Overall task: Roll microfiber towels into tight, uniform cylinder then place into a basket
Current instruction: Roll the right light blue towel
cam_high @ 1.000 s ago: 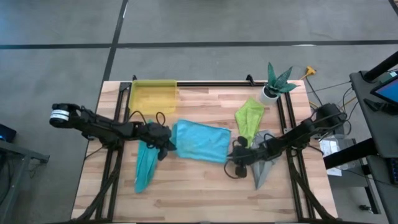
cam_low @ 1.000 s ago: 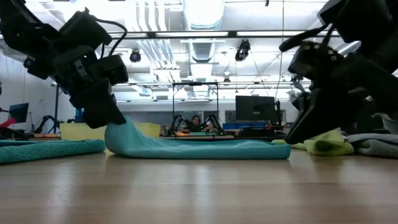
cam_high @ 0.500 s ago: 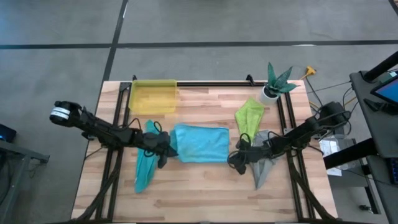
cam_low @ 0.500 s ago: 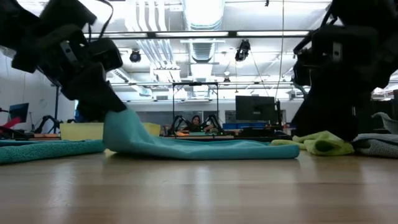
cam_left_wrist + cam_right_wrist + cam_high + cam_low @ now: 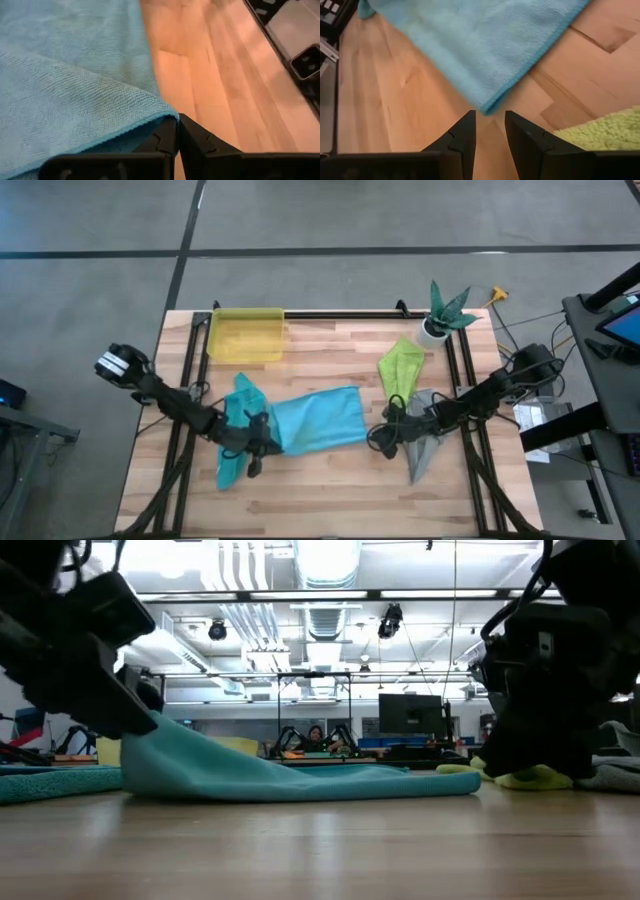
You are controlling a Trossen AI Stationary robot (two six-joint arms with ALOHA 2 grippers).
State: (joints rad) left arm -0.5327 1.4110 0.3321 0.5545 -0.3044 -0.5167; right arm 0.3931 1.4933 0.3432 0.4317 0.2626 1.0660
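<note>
Left claw (image 5: 262, 446): clamped tight on light blue towel's (image 5: 318, 420) corner, counter's (image 5: 330, 500) 8 o'clock.
Right claw (image 5: 378, 438): parted, empty, beside towel's 3 o'clock corner.
Basket (image 5: 246, 335): 11 o'clock.

Both arms were dark, slim and jointed, with thin black cables looping along their links. The left arm (image 5: 165, 395) carried a white band with dark markings at its base joint. The right arm (image 5: 480, 395) was black throughout. Each end effector had two matte black fingers (image 5: 462, 137) with angular, stepped inner faces.
</note>
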